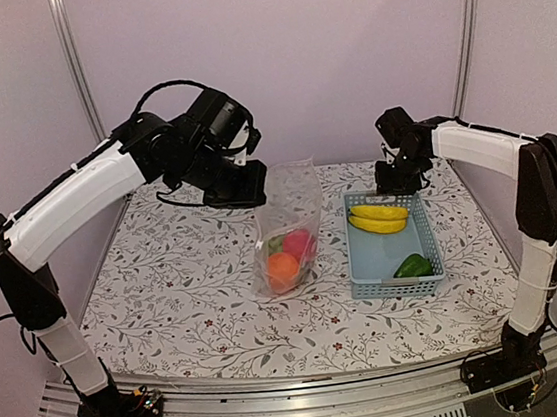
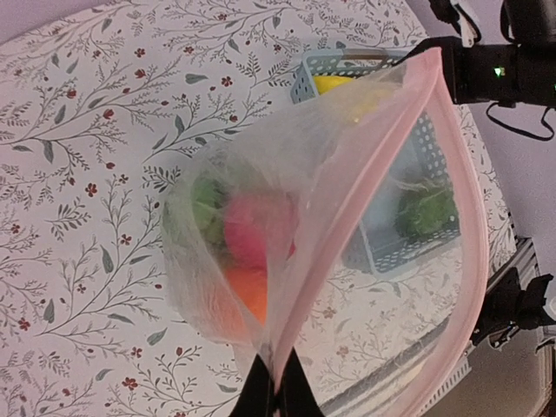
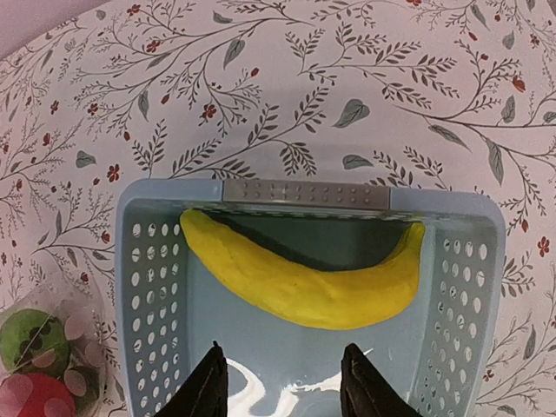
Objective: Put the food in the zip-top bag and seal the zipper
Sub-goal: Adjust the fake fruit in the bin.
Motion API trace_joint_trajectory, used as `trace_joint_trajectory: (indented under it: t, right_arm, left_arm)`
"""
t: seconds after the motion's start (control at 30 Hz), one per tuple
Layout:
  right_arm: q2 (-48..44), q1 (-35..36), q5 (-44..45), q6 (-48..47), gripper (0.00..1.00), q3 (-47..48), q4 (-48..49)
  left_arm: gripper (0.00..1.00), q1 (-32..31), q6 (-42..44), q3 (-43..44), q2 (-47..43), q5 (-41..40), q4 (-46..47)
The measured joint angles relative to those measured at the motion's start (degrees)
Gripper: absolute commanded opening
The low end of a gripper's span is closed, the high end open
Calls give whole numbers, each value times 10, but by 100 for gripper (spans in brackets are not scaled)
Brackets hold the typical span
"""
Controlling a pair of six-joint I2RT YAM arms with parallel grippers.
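Blue mesh basket [image 3: 304,193] holds the unbagged food: green piece [image 1: 414,265] at near end, yellow banana [image 3: 304,291] at far end. R gripper [image 3: 282,369] hangs over it, jaws spread, empty. Banana lies just fwd of the fingertips, so R arm is the nearer one. Banana long axis runs parallel to the finger-to-finger line; est. wrist roll req'd before closing. L gripper [image 2: 276,387] is clamped on zip-top bag [image 1: 293,202] at the zipper [image 2: 365,195], mouth open twd basket. Bagged food [image 2: 256,230] (red, orange, green) sits at the bottom. Zipper tab not discernible. Basket near end is cut off in R wrist view.

Bananas [image 1: 378,219] in basket [image 1: 356,252], right of zip-top bag [image 1: 294,195]
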Motion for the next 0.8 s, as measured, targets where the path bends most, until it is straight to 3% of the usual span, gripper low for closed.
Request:
trace_joint_trajectory:
  t: [0.4,0.57,0.8]
  right_arm:
    - [128,-31,-6,-76,68,85,36]
    - [121,-31,-23,-96,69,38,54]
    - [43,-30,-71,-98,69,-66,64]
  left_arm:
    - [0,5,16,0,-3,9,-1]
    - [0,10,22,0,-3,10,-2]
    - [0,16,26,-19,-14,14,5]
